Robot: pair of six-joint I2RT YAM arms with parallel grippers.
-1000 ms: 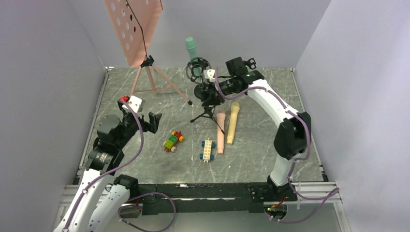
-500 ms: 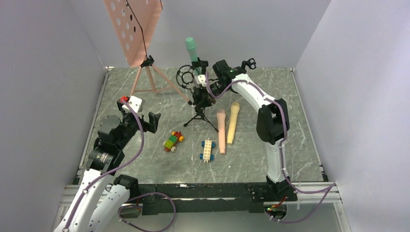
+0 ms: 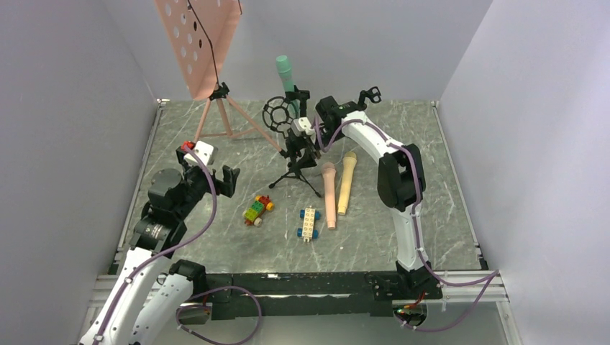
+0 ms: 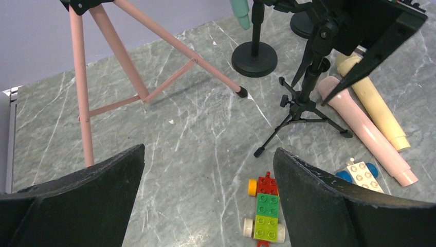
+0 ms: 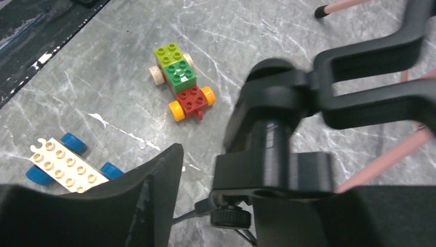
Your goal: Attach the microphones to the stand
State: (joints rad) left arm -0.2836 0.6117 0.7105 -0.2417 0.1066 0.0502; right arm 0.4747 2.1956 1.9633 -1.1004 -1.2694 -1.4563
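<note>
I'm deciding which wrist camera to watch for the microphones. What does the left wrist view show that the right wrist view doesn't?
Only the left wrist view: the salmon pink microphone and the tan microphone lying side by side on the table, the round-base stand, and the mint microphone at the top edge.

Only the right wrist view: the clamp block close up, and more of the white brick car.

Both: the tripod stand, the green-and-red brick car, both cars, and the pink tripod legs.
</note>
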